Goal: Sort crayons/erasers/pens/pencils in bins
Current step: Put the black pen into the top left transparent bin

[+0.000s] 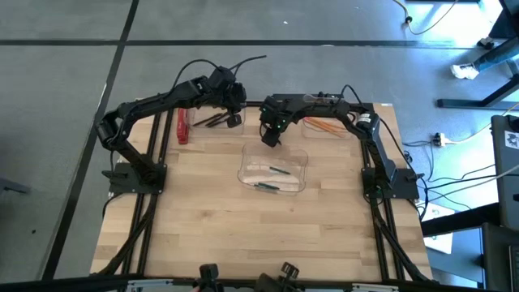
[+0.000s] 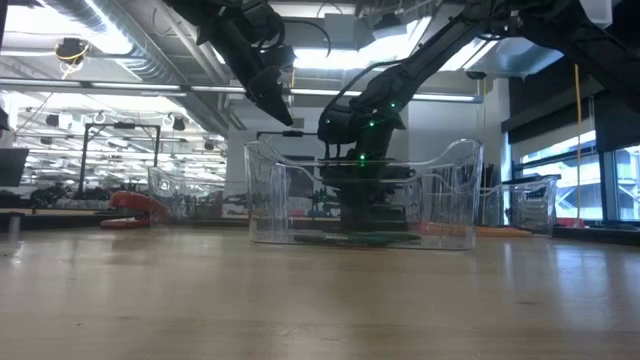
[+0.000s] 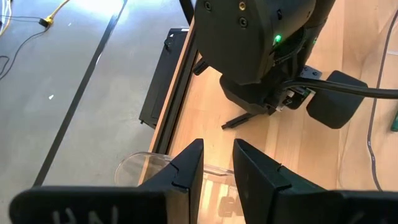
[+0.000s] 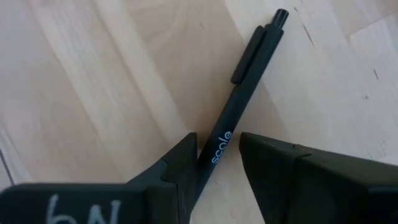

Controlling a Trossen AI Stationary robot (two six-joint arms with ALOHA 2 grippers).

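Over by the far left corner of the wooden table (image 1: 203, 219), a red object (image 1: 182, 126) lies along the table's left edge, and just right of it a clear bin (image 1: 212, 120) holds a few dark pens (image 1: 209, 121). The left gripper (image 1: 233, 119) hangs at that bin's right end near the far edge; its fingers (image 3: 186, 171) stand a narrow gap apart with nothing between them. Toward the middle of the table sits a second clear bin (image 1: 273, 169) with a short green crayon (image 1: 280, 170) lying in it, another crayon at its near wall. The right gripper (image 1: 270, 138) hovers just beyond this bin's far wall, between it and the far edge, and its fingers (image 4: 177, 168) are open around a black pen (image 4: 239, 102) printed with pale lettering; the pen's clip end sticks out past the fingertips over the bare wood. Near the far right corner, a third clear bin (image 1: 312, 128) holds orange pencils (image 1: 326, 127), with the right arm stretched above it.
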